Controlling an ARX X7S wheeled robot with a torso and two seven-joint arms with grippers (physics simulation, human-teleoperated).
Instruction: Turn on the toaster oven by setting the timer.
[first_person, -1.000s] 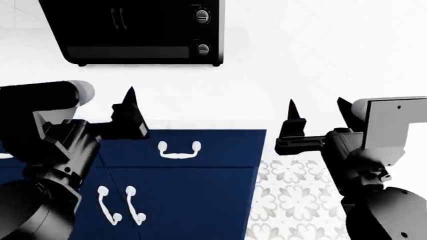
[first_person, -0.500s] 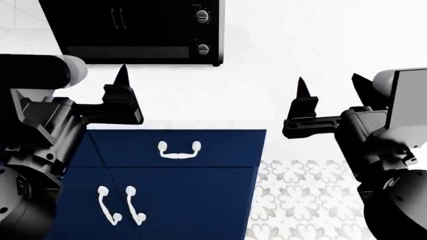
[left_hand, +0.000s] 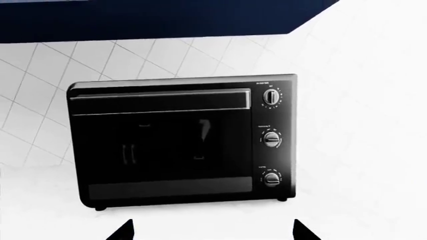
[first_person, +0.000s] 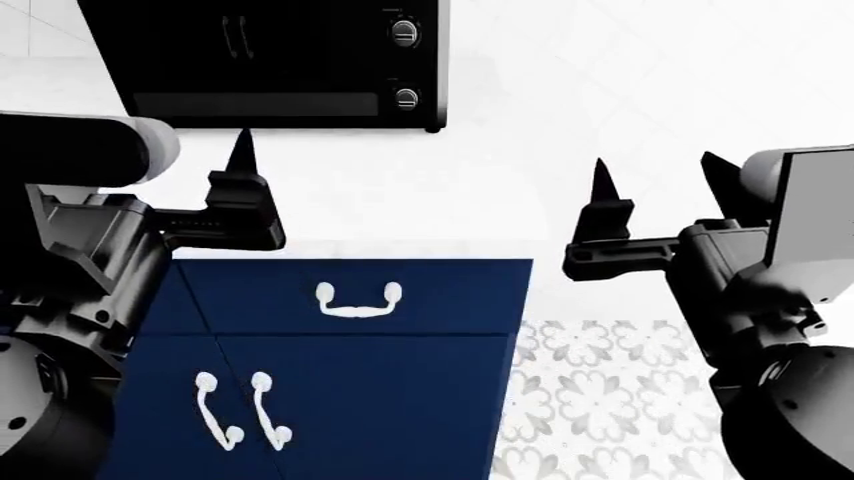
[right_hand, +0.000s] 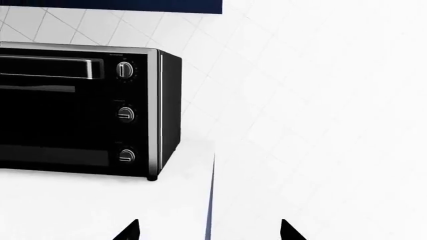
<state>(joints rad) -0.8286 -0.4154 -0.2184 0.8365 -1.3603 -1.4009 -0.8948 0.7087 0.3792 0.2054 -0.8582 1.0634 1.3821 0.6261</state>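
Toaster oven (left_hand: 180, 142) at back of white counter (first_person: 507, 190), heavy, rigid. Grip bottom knob (left_hand: 271, 178): small, smooth, probably slippery. Left gripper (first_person: 240, 195) and right gripper (first_person: 654, 215) both open, empty, well apart from oven.

Probably a kitchen — tiled wall (left_hand: 40, 65), toaster oven (left_hand: 180, 142), blue cabinets (first_person: 360, 370).

Left arm: black, raised at the head view's left side, wrist level, left gripper (first_person: 244, 170) pointing forward, jaws parted and empty. Right arm: black with a pale flat panel, raised opposite, right gripper (first_person: 661, 175) pointing forward, jaws parted wide and empty.
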